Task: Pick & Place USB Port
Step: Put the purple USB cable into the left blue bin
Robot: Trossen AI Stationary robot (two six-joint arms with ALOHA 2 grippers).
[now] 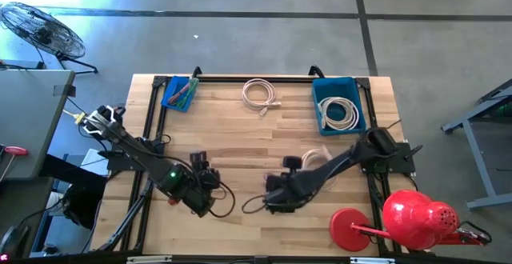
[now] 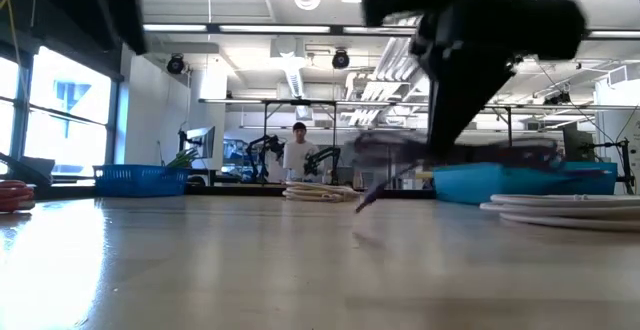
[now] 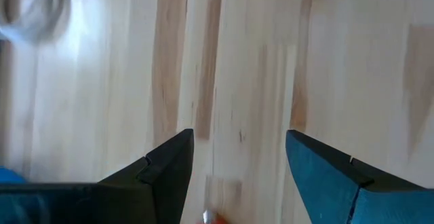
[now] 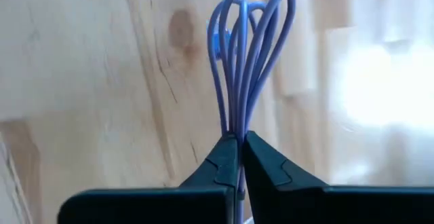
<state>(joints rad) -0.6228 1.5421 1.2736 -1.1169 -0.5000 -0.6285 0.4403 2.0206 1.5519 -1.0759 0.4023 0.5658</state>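
Observation:
My right gripper is shut on a coiled blue-violet cable, whose loops stand out past the fingertips. In the high view this gripper is over the table's near middle. The low view shows the cable as a blurred bundle above the tabletop, with a loose end hanging down. My left gripper is open over bare wood, with nothing between its fingers; in the high view it is left of the right gripper. My right gripper pinches several strands of the cable's coil between its two fingers, where the loops gather. The loops fan out beyond the fingertips. In the low view the bundle looks lifted clear of the table.
A blue bin at the far right holds a white cable coil. A smaller blue bin stands at the far left. Another white coil lies between them, and a pale coil lies by the right arm. A red lamp stands near right.

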